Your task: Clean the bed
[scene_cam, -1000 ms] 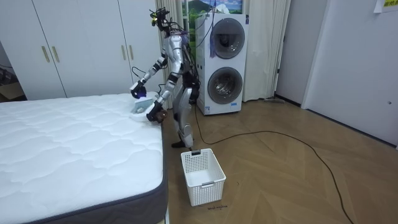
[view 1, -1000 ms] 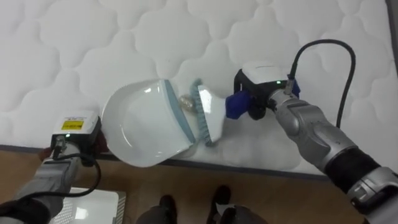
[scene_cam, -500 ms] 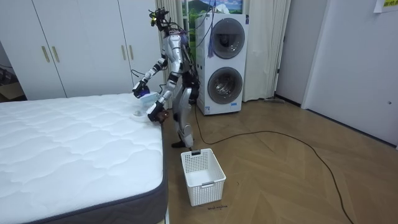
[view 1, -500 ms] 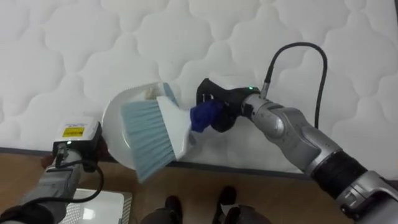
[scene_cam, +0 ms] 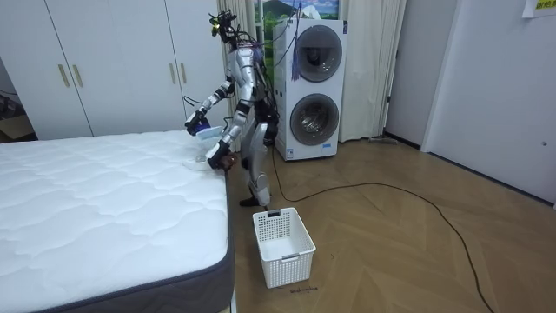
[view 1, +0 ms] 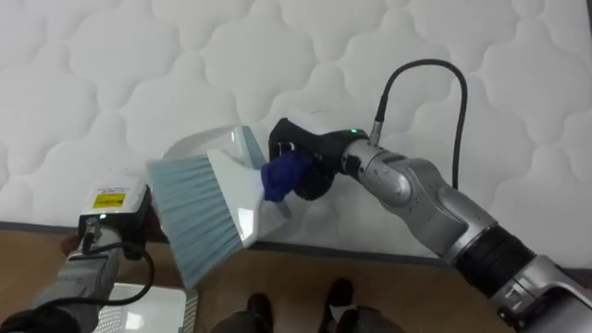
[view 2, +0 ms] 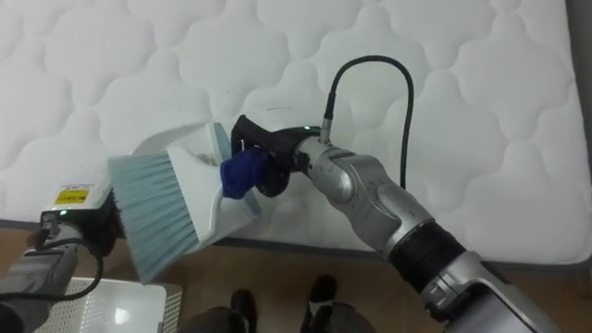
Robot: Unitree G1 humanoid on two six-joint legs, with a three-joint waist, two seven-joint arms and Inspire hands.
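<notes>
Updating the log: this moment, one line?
right hand: shut on brush | brush: over dustpan | dustpan: mattress edge | left hand: beside dustpan

Head stereo over bed (view 1: 277, 55), room afar

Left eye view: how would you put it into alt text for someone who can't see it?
The robot's right hand grips the blue handle of a hand brush, whose pale teal bristles sit in front of a white dustpan at the edge of a white quilted mattress. Its left hand is at lower left beside the dustpan.
</notes>
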